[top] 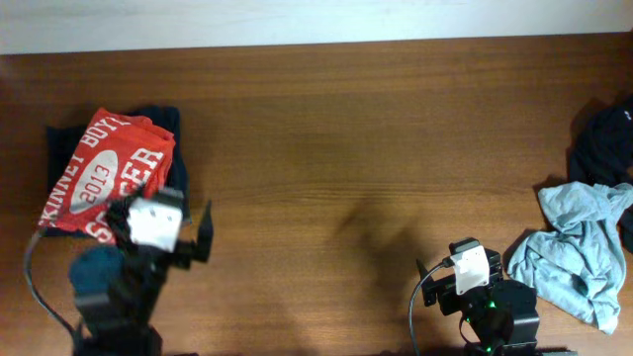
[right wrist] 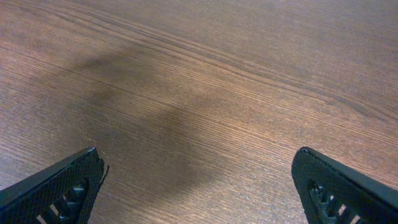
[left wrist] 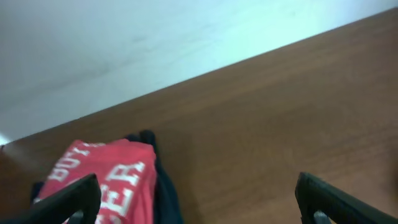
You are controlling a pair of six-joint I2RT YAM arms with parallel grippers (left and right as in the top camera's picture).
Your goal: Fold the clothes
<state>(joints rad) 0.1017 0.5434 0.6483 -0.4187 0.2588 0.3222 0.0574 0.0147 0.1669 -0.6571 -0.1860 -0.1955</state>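
left tool (left wrist: 196, 202): lower left of the overhead view, jaws spread wide with nothing in them, just a view of the T-shirt, navy garment and desk (top: 346, 129) between the fingers

right tool (right wrist: 199, 186): bottom of the frame, right of centre. Also fully released and empty, only wood grain and a soft shadow under it

red-orange T-shirt (top: 104, 173): folded, left side of the frame, white print facing up. Its near corner is hidden under the left arm

navy garment (top: 163, 124): lying under the T-shirt, peeking out along its upper and right edges

grey-blue garment (top: 579, 252): crumpled heap at the right edge, near the right arm

black garment (top: 603, 143): a bit higher on the right edge, partly cut off by the frame, touching the grey-blue one

white strip (top: 297, 20): runs along the top, past the desk's far edge
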